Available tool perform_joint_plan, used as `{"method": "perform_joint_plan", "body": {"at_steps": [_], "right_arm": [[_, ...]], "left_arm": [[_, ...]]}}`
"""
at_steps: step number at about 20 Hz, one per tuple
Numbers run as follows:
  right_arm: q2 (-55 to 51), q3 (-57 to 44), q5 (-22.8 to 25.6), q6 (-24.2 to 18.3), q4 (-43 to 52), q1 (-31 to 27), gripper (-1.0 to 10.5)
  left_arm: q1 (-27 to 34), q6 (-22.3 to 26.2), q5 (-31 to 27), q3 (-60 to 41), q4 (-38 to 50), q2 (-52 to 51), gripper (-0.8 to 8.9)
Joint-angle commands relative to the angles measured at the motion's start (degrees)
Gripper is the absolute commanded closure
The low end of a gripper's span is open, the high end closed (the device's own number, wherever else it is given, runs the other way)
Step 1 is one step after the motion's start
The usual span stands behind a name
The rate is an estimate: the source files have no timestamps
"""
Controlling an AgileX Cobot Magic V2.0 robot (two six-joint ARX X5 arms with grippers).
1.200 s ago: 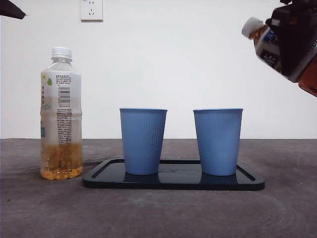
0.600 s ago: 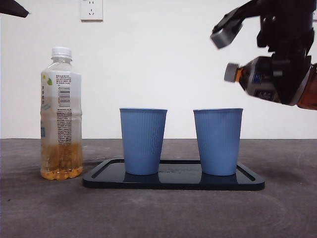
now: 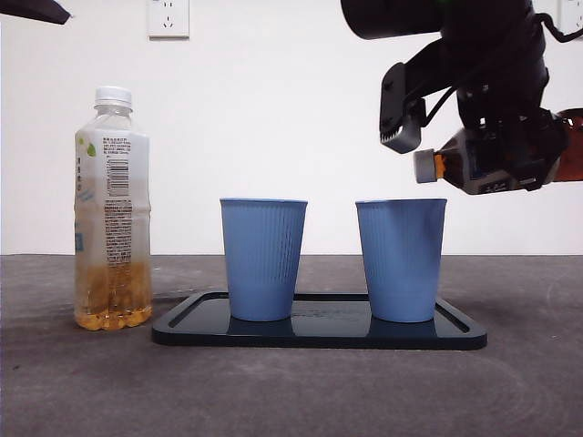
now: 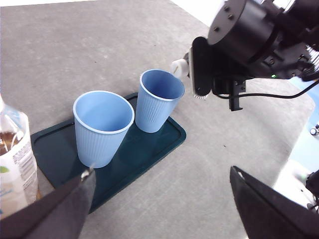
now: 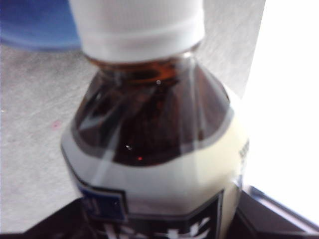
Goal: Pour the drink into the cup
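My right gripper (image 3: 516, 150) is shut on a dark tea bottle (image 3: 474, 167) and holds it tilted almost level. Its white cap (image 3: 424, 166) is on and sits just above the rim of the right blue cup (image 3: 401, 259). In the right wrist view the bottle (image 5: 154, 144) fills the picture, with the cup (image 5: 30, 25) behind its cap. A second blue cup (image 3: 263, 259) stands to the left on the same dark tray (image 3: 319, 333). My left gripper (image 4: 164, 209) is open and empty, raised off to the side of the cups (image 4: 103, 127).
A tall clear bottle (image 3: 112, 209) with a white cap and some yellow drink stands on the table left of the tray; it also shows in the left wrist view (image 4: 15, 169). A black arm tip (image 3: 32, 11) shows at the top left corner.
My right gripper has come down and to the left with the dark bottle. The bottle has tipped from neck-up to almost level, its cap now over the right cup.
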Motion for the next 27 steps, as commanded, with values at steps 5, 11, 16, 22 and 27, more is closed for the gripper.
{"method": "perform_joint_plan", "body": {"at_steps": [5, 11, 16, 22, 27], "right_arm": [[0.44, 1.97, 7.89, -8.76, 4.55, 1.4, 7.8], [0.44, 1.97, 8.02, -7.3, 4.55, 1.79, 7.8], [0.2, 1.97, 6.58, 0.85, 3.96, 2.86, 7.8], [-5.31, 1.97, -9.25, 18.8, -1.62, 1.27, 7.8], [-13.42, 1.95, -20.98, 24.5, 1.33, -3.06, 7.8]], "left_arm": [[-0.94, 1.33, -1.11, 0.79, 0.57, -0.5, 3.77], [-0.94, 1.29, -1.2, 0.79, 0.35, -1.18, 3.77], [-0.92, 1.29, -1.2, 0.79, -0.33, -1.18, 3.77], [-0.92, 1.27, -1.22, 0.79, -0.74, -1.18, 3.77], [-0.87, 1.25, -1.22, 0.79, -1.25, -0.85, 3.77]]}}
